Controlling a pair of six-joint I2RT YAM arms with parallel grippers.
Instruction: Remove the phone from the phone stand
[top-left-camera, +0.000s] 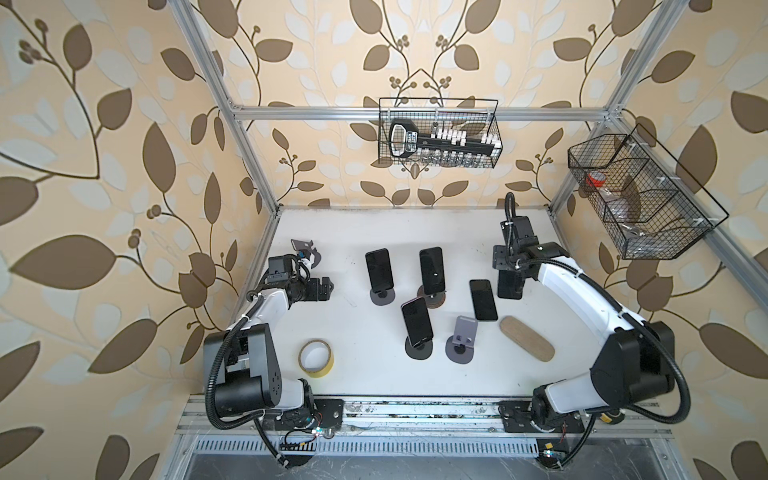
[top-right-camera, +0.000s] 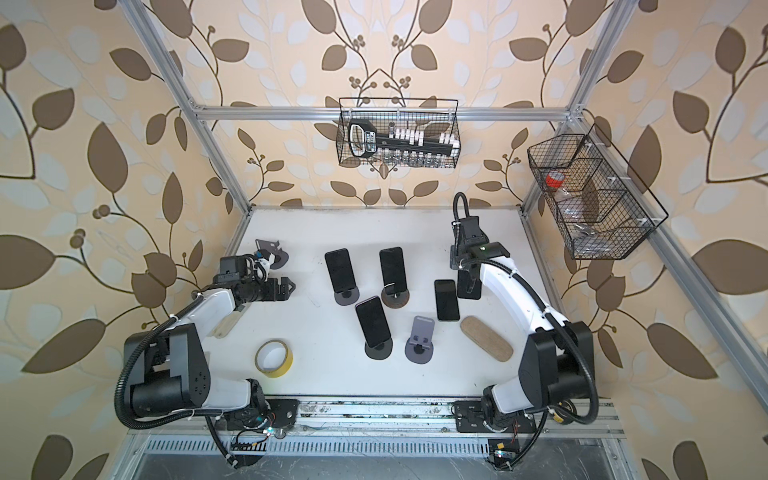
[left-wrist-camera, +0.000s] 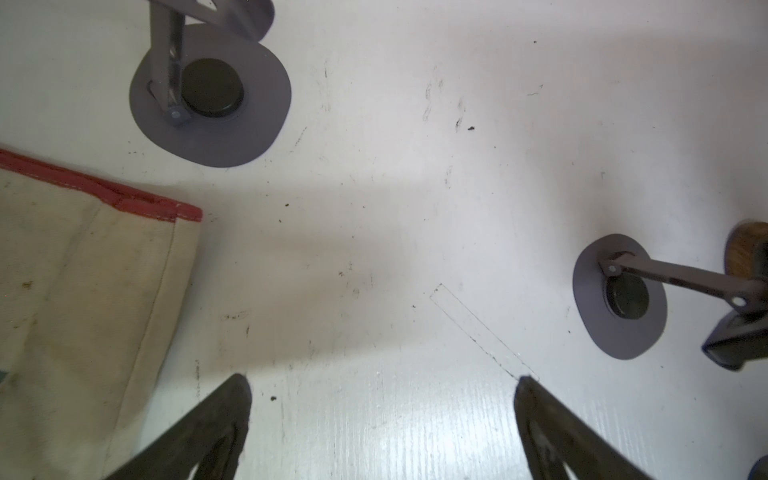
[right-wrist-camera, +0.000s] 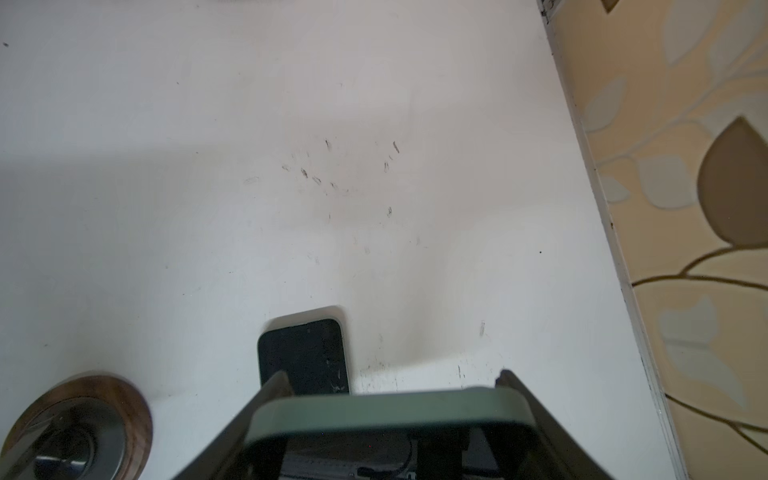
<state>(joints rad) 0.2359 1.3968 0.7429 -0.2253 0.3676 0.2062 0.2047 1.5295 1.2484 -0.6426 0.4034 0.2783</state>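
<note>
My right gripper (top-left-camera: 510, 277) is shut on a dark phone (top-left-camera: 512, 293) in a green case (right-wrist-camera: 386, 411), held upright at the right of the table. Beside it another phone (top-left-camera: 483, 300) lies flat on the table (right-wrist-camera: 303, 353). Three more phones lean on stands: one (top-left-camera: 379, 270) on a grey stand (top-left-camera: 382, 297), one (top-left-camera: 431, 270) on a wooden stand (top-left-camera: 433, 300), one (top-left-camera: 417, 320) on a dark stand (top-left-camera: 419, 352). An empty grey-purple stand (top-left-camera: 460, 337) is next to that last one. My left gripper (top-left-camera: 329, 287) is open at the left, holding nothing (left-wrist-camera: 382, 380).
A yellow tape roll (top-left-camera: 316, 358) lies front left and a cork oval (top-left-camera: 527, 338) front right. Another empty stand (top-left-camera: 305, 249) is at the back left. A beige cloth with a red edge (left-wrist-camera: 83, 291) lies near my left gripper. Wire baskets (top-left-camera: 438, 133) hang on the walls.
</note>
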